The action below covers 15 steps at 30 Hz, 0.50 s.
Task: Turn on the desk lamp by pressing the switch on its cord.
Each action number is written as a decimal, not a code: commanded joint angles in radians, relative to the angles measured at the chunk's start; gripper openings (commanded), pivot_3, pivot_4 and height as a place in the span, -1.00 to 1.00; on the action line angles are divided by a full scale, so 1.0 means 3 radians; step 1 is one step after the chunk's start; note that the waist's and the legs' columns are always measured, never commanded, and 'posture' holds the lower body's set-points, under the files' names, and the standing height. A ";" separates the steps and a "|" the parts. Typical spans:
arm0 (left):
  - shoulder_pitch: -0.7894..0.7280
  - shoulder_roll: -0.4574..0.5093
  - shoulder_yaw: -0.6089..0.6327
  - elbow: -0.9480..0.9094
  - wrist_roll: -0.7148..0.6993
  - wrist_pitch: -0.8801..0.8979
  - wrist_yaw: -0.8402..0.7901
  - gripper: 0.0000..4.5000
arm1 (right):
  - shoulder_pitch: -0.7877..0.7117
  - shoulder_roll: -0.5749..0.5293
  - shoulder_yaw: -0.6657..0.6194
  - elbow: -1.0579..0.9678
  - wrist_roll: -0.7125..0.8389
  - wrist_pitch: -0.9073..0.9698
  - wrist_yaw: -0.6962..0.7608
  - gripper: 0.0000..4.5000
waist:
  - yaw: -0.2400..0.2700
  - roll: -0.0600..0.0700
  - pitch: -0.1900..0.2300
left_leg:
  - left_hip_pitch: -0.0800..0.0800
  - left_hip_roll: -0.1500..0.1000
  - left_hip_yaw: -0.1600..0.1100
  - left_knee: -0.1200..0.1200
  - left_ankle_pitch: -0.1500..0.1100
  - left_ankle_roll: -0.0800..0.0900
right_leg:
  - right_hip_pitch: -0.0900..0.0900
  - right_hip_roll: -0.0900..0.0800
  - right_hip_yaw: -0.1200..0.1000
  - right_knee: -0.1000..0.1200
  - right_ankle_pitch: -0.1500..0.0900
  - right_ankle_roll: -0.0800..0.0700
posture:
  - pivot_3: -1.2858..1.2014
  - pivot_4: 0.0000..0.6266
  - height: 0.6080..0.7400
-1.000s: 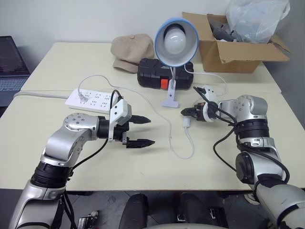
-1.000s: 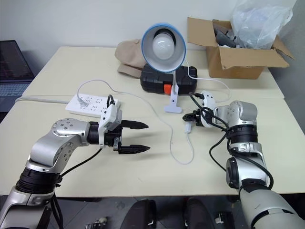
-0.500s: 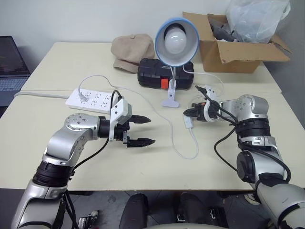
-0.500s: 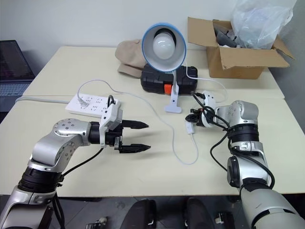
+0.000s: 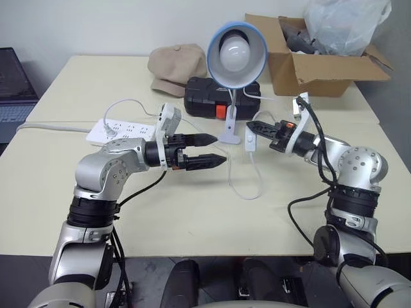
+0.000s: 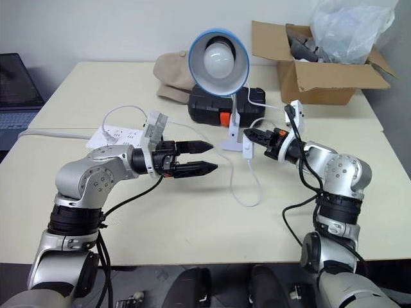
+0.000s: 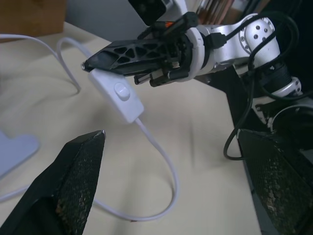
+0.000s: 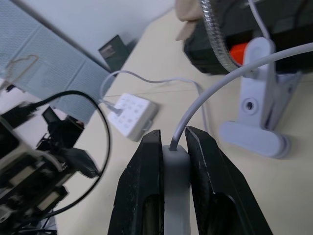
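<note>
The desk lamp stands clipped at the table's middle back, its blue shade and white bulb facing me. My right gripper is shut on the switch, a small white oblong that it holds above the table just right of the lamp's clip base. In the right wrist view the switch sits squeezed between the two black fingers. The cord hangs from it in a loop onto the table. My left gripper is open, level, pointing right at the switch, a short way off.
A white power strip lies at the left behind my left arm. A black case and a beige cap sit behind the lamp. A cardboard box with a plastic bag stands back right. A laptop is far left.
My right gripper has shut on the switch and lifted it off the table. My left gripper has risen, rolled and moved right toward it, still open.
</note>
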State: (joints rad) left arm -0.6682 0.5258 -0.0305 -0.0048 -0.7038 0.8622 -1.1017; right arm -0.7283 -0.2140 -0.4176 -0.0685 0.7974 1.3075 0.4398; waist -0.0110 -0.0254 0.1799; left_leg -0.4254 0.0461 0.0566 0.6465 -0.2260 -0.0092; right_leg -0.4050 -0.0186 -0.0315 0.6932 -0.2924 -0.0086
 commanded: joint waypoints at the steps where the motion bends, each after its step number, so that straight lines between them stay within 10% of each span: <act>1: -0.0173 -0.0146 0.0118 0.0072 -0.0264 0.0272 0.0062 1.00 | 0.0021 0.0024 -0.0033 -0.0405 0.0396 0.0028 0.0081 -0.84 | 0.0000 0.0000 0.0000 | 0.0000 0.0000 -0.0001 0.0000 0.0000 0.0000 | 0.0000 0.0000 0.0000 0.0000 0.0000 0.0000 | 0.03 -0.52 1.00; 15: -0.0276 -0.0476 0.0397 0.0219 -0.0800 0.0903 0.0346 1.00 | 0.0152 -0.0155 0.0120 -0.0695 0.1164 0.0199 0.0000 -0.84 | -0.0023 0.0000 0.0000 | 0.0000 -0.0001 -0.0001 0.0000 0.0000 0.0000 | 0.0000 0.0000 0.0000 0.0001 0.0000 0.0000 | 0.03 -0.52 1.00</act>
State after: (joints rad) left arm -0.7298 0.3789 0.0715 0.0837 -0.9120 1.1271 -0.9913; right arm -0.6805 -0.2482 -0.3838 -0.2397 1.0905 1.3700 0.4474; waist -0.0178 -0.0254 0.1799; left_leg -0.4254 0.0460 0.0562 0.6466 -0.2258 -0.0094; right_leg -0.4051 -0.0185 -0.0315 0.6933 -0.2925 -0.0087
